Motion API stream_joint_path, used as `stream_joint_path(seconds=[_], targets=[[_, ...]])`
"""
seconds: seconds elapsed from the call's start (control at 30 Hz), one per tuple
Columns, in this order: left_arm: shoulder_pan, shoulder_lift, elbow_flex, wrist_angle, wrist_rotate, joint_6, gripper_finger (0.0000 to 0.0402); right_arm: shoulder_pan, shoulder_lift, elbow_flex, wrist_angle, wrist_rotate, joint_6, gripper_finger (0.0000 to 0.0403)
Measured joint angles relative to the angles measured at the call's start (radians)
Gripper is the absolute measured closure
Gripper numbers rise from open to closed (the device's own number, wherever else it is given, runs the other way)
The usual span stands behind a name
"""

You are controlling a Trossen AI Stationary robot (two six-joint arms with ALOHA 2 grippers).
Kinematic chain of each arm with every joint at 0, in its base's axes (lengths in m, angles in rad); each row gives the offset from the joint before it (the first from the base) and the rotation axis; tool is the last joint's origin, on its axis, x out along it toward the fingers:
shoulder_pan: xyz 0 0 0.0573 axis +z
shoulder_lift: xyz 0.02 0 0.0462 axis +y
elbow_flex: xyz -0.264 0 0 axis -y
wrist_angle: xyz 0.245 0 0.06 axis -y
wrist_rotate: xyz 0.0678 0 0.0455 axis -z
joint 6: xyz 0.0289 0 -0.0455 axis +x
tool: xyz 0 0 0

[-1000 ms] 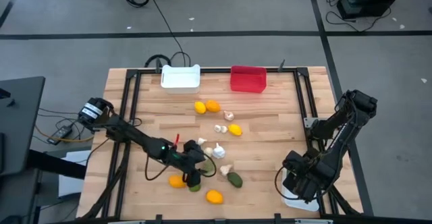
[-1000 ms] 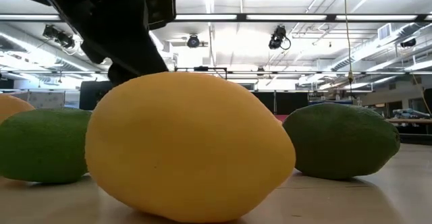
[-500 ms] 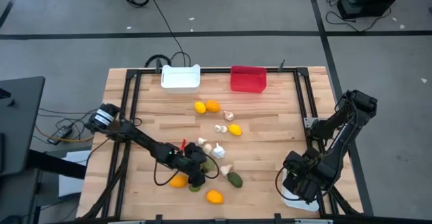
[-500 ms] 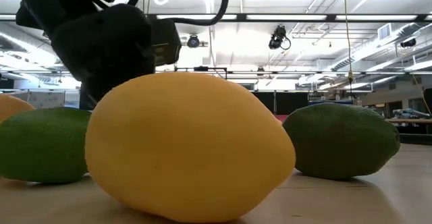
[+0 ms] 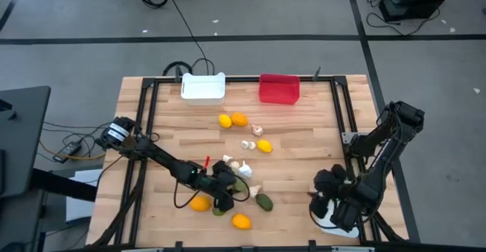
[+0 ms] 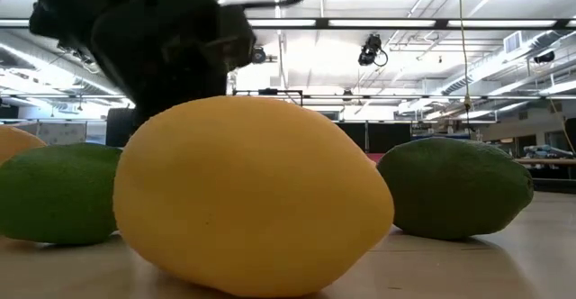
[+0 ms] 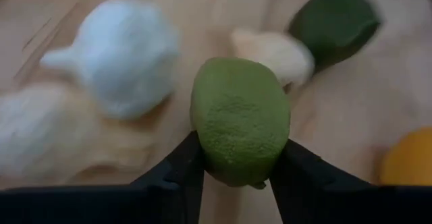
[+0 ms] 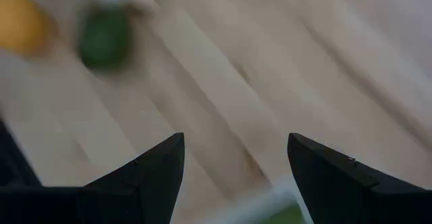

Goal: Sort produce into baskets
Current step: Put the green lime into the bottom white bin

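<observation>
My left gripper (image 5: 222,200) is down among the produce near the table's near edge, shut on a light green oval fruit (image 7: 239,119). The fruit is hidden in the low view (image 6: 54,191), behind a big yellow citrus (image 6: 252,195). A dark green fruit (image 5: 263,201), an orange citrus (image 5: 199,203) and whitish bulbs (image 5: 244,168) lie around it on the tabletop. My right gripper (image 8: 236,143) is open and empty at the near right (image 5: 325,199), above a white basket (image 5: 338,228). Another white basket (image 5: 203,86) and a red basket (image 5: 279,88) stand at the far edge. My left gripper pinches the light green fruit by its two opposite sides (image 7: 202,133) between its two fingers (image 7: 182,163). The fingers slant down from the table's left.
Two citrus fruits (image 5: 232,119), a yellow one (image 5: 264,146) and more bulbs (image 5: 257,130) lie mid-table. The yellow citrus (image 5: 241,221) lies close to the near edge. Bare wood stretches at the left (image 5: 152,130) and between the produce and the right arm.
My left gripper has moved toward the table's right and near edges and come down over the light green fruit, which stays on the table. My right gripper has started to move, rising and swinging toward the table's left above the white basket.
</observation>
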Motion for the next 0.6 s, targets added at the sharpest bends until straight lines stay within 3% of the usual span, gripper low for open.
stream_joint_path(seconds=[0.13,0.37,0.6], targets=[[-0.007,0.0,0.06,-0.005,0.022,0.094,0.0257,-0.045,0.0,-0.044,0.174,0.142,-0.149,0.0131],[-0.01,-0.001,0.175,0.006,0.0,0.393,0.0257,-0.182,0.0,-0.187,0.652,0.218,-0.419,0.0131],[-0.016,-0.001,0.197,0.081,-0.063,0.642,0.0257,-0.27,0.0,-0.324,1.114,0.177,-0.598,0.0131]])
